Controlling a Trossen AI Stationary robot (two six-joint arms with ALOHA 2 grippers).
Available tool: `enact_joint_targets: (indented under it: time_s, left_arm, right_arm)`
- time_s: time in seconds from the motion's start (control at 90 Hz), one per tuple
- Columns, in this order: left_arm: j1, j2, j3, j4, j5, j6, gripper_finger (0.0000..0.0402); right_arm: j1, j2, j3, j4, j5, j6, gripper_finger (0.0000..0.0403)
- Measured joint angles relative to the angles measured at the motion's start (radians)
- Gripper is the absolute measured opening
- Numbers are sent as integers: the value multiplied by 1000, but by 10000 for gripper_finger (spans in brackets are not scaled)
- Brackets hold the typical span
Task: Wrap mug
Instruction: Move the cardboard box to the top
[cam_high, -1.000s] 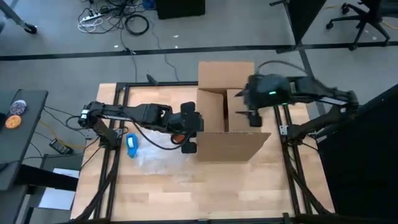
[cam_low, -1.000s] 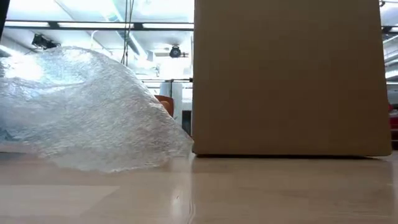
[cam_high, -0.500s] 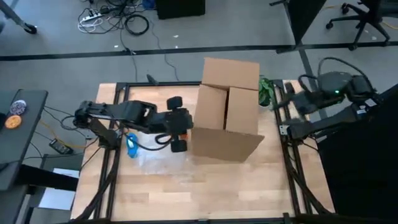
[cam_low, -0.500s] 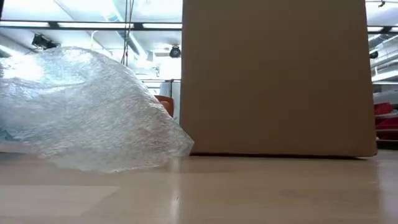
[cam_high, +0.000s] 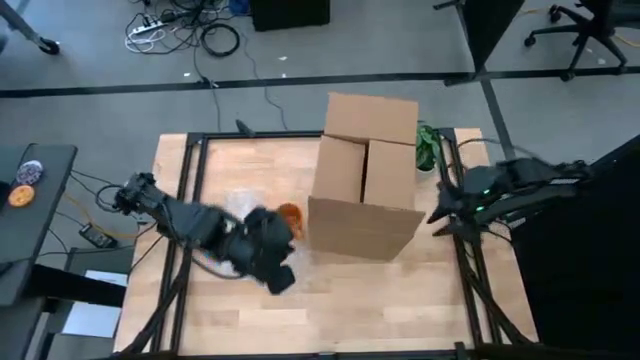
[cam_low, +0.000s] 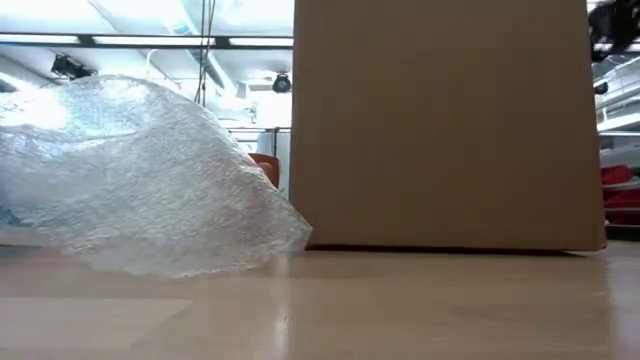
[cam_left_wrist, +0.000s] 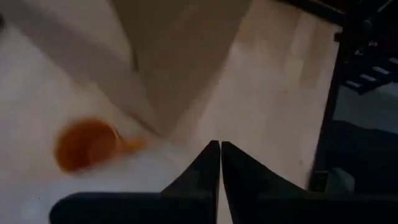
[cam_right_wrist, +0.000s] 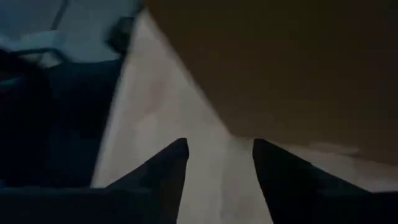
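The mug (cam_high: 288, 214) is orange and lies on the counter (cam_high: 380, 300) just beside the near left corner of the cardboard box (cam_high: 365, 180). It rests at the edge of the bubble wrap (cam_low: 140, 175), a clear, crumpled sheet heaped to the left of the box. In my left wrist view the mug (cam_left_wrist: 87, 143) shows as an orange blur on the pale sheet; I cannot tell whether it stands upright or lies on its side.

My left claw (cam_left_wrist: 220, 155) hangs above the counter near the mug, its fingers pressed together and holding nothing. My right claw (cam_right_wrist: 214, 158) waits off the right side of the box, fingers spread and empty.

Handling judgement:
- Mug: rigid and probably smooth, so it may slip in a pinch. If ceramic, it may chip when knocked against the hard frame. I would grip across the rim or wall, not the handle, which I cannot make out.
- Bubble wrap: very light and limp. It will drag and bunch, not lift flat. I would pinch a free edge and fold it over the mug while the other claw steadies the mug.
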Motion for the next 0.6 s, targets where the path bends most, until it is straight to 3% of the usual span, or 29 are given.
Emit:
enact_joint_targets:
  time_s: [0.189,0.389,0.6]
  left_arm:
    - [24,4,-239,193,-97,-84,0]
    - [174,3,-385,420,-107,147,0]
    - [284,8,-409,516,-57,355,0]
  right_arm:
    - [-11,44,-113,168,176,14,147]
    - [-52,126,-113,325,190,66,144]
    - [-136,213,-104,424,234,134,144]
